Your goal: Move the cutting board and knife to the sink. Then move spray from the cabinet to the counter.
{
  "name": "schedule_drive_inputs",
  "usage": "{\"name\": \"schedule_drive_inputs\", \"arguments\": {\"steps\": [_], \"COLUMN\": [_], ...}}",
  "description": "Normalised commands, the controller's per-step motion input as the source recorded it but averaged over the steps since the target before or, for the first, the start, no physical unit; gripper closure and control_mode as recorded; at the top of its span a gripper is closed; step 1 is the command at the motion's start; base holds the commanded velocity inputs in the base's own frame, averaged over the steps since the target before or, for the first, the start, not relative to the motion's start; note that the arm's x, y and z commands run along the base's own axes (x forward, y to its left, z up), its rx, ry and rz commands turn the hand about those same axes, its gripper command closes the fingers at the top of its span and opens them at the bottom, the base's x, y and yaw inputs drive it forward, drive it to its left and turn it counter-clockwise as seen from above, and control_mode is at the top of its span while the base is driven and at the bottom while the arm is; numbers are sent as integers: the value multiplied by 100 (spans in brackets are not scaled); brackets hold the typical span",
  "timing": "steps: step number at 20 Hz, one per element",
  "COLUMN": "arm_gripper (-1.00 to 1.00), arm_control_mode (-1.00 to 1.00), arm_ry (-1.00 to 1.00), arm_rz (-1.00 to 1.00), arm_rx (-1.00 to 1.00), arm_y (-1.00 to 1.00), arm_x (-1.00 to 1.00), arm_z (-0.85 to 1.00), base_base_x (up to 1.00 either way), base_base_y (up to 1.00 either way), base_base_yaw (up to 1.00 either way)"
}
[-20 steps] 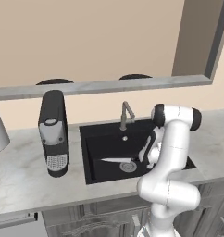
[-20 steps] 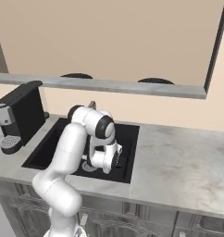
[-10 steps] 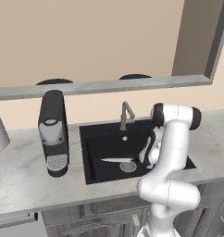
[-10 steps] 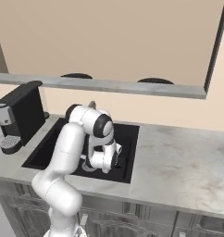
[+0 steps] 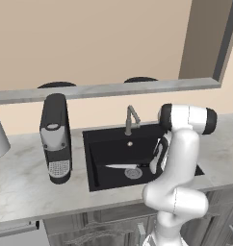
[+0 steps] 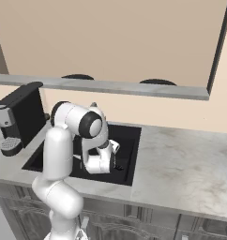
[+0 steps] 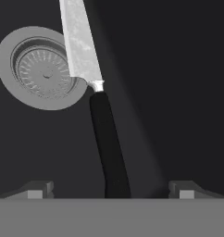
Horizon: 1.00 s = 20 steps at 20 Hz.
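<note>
Item: slim kitchen knife [image 7: 93, 92] with a thin mottled grey blade, a small pale bolster and a rounded black handle. It lies flat on the floor of the black rectangular sink basin [image 5: 109, 144]; in the left base view the blade [image 5: 119, 166] shows as a pale sliver pointing away from the arm. In the hand view the blade crosses the edge of the round grey metal drain strainer [image 7: 42, 67] (ribbed, with a broad flat rim), while the handle runs between the finger tips and touches neither.

Gripper [image 7: 111, 187]: two small light grey finger tips [image 7: 35, 189] spread wide, one on each side of the handle, with bare basin floor between each tip and the handle; nothing is pinched.

Arm: the white jointed robot arm [image 5: 178, 158] bends over the front right part of the basin and reaches down into it; in the right base view its wrist [image 6: 103, 157] sits low inside the sink.

Surroundings: grey bent-spout faucet [image 5: 132, 118] behind the basin; white-grey marble-patterned countertop [image 6: 181, 159] around it; black and silver coffee machine [image 5: 56, 137] standing on the countertop just left of the sink (upright); grey ledge [image 5: 109, 89] along the beige wall above; grey wood-grain drawer fronts [image 5: 94, 230] below.
</note>
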Motion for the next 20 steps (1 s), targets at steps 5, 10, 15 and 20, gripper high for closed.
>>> {"name": "schedule_drive_inputs", "arguments": {"steps": [5, 10, 15, 20], "arm_gripper": [-100, -100, -100, -100], "arm_control_mode": [-100, -100, -100, -100], "arm_ry": [-21, -6, 2, 17], "arm_rz": [0, -8, -12, -15], "arm_rx": [0, 2, 3, 6], "arm_y": [0, -19, -30, -36], "arm_x": [-27, -26, -25, -2], "arm_z": [96, 100, 100, 100], "base_base_x": [0, 0, 0, 0], "base_base_y": [0, 0, 0, 0], "base_base_yaw": [0, 0, 0, 0]}}
